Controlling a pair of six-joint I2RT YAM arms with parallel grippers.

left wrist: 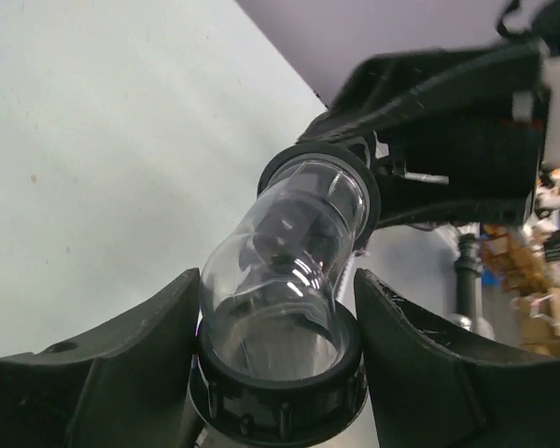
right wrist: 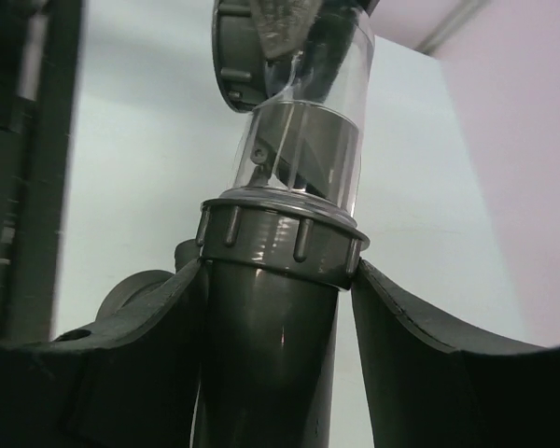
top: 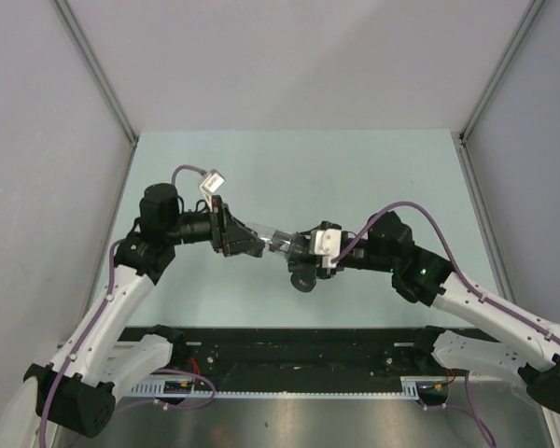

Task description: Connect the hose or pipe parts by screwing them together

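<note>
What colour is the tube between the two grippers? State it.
The tube is clear and colourless; best seen in the left wrist view.

The table [top: 261, 168] is seen in pale mint green, enclosed by walls [top: 37, 140] of light grey. The 2 arms [top: 103, 317] are finished in white and black, with purple cables [top: 397, 207] run along them. Both the left hand [left wrist: 278, 289] and the right hand [right wrist: 280, 280] are coloured matt black. The tube [left wrist: 285, 252] is rendered colourless and transparent, the ring nut [left wrist: 280, 401] black, and the ribbed fitting [right wrist: 266, 364] dark grey.
</note>
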